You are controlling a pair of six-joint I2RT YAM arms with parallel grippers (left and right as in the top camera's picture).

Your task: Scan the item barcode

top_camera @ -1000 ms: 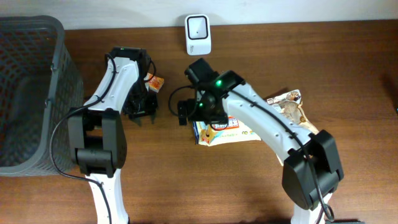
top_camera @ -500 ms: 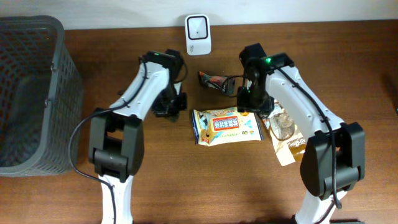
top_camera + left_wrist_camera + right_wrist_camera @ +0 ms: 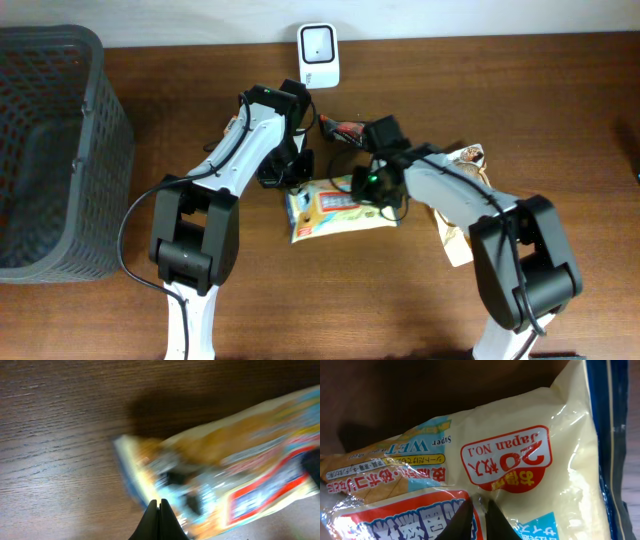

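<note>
The right gripper (image 3: 479, 505) is pinching only slack film of the wet-wipes pack (image 3: 520, 435) beneath its tips, the left gripper (image 3: 160, 506) clenching shut alongside, risking slippage.

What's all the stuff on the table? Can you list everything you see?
wet wipes pack: one, yellow, blue and white, middle of the table
barcode scanner: one, white, at the far edge
basket: one, grey, at the left edge
snack wrapper: one, dark, just behind the pack
snack bag: one, pale with brown, to the right, partly under an arm
table: one, brown wood
robot arms: two, white and black, both reaching to the pack
left claw: one, black, shut, over the pack's end
right claw: one, black, pinching the pack
</note>
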